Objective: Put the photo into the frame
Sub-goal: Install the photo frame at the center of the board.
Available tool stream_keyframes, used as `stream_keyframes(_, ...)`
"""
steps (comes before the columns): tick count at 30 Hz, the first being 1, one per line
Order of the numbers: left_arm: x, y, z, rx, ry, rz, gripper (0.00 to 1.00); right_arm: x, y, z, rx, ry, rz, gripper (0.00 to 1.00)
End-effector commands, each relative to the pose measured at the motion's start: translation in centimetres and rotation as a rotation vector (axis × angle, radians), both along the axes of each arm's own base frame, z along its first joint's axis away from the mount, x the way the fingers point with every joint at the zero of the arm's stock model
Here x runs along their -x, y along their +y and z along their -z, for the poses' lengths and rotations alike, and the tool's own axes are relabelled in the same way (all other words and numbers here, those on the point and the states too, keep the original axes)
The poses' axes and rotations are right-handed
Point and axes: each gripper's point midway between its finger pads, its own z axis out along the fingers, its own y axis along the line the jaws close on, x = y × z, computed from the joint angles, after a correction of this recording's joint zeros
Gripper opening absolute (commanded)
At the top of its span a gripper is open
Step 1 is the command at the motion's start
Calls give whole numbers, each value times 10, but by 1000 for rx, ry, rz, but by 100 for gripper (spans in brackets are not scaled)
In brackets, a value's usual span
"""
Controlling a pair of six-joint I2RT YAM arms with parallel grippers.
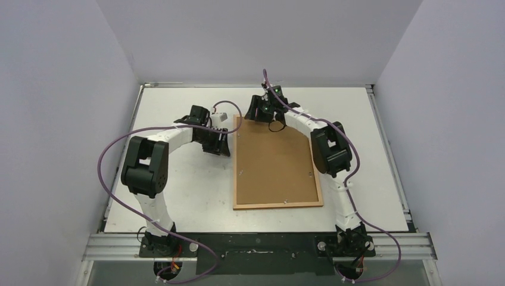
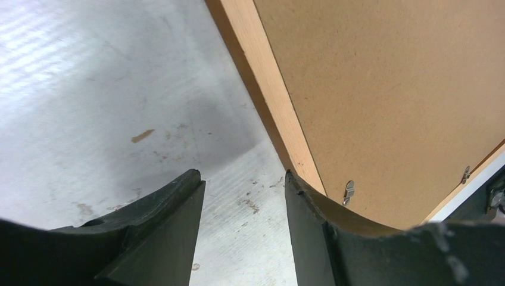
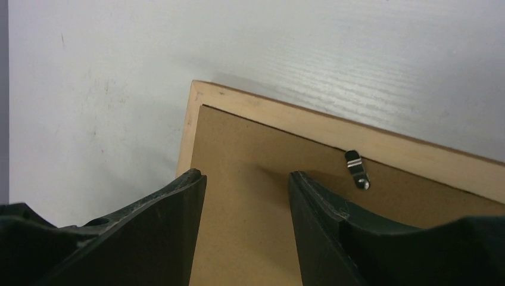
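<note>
The left pincer (image 2: 242, 179) is released, its jaws standing apart with only bare desk (image 2: 89, 89) between them. Its right-hand finger hangs over the pale wooden rail of the frame (image 2: 268, 89), which runs away from the tips on that side. I cannot tell whether the finger touches the rail.

The right pincer (image 3: 247, 177) is released too and grasps nothing. Directly under its tips lies the brown backing sheet (image 3: 244, 155), and just beyond them is a corner of the frame. A small metal clip (image 3: 356, 167) sits off its right finger, across the seam between rail and sheet.

From above, the frame lies flat and back-up on the desk between the two arms. The left pincer is at its side rail and the right pincer at its far rail, both close to the same corner. The photo shows in no view, so I cannot tell whether it is already under the backing sheet.

The work in hand looks like the clips at the frame's back: either freeing the sheet so the photo can go in, or locking it down over a photo already seated. The next move likely needs one fingertip set finely against the clip and turned. The other pincer would steady the rail so the frame does not skid on the desk.

No brand, label or readable writing appears anywhere.
</note>
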Motion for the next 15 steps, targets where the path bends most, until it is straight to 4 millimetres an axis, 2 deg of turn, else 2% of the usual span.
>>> stream_keyframes(1,-23,3,-22,79,-24,-38,50,16,16,-76,-83,-110,-49,53)
stream_keyframes(5,-27,3,-21,97,-9,-50,49,27,14,-91,-78,-129,-57,51)
stream_keyframes(8,-33,5,-25,96,-31,-54,54,39,-1,-102,-49,-154,-30,53)
stream_keyframes(10,-42,6,-28,101,-52,-62,59,49,-19,-108,-3,-174,19,58)
stream_keyframes(12,-51,4,-31,107,-59,-67,60,60,-41,-103,72,-171,70,63)
stream_keyframes(15,-50,-4,-30,115,-42,-48,60,70,-85,-106,184,-173,170,65)
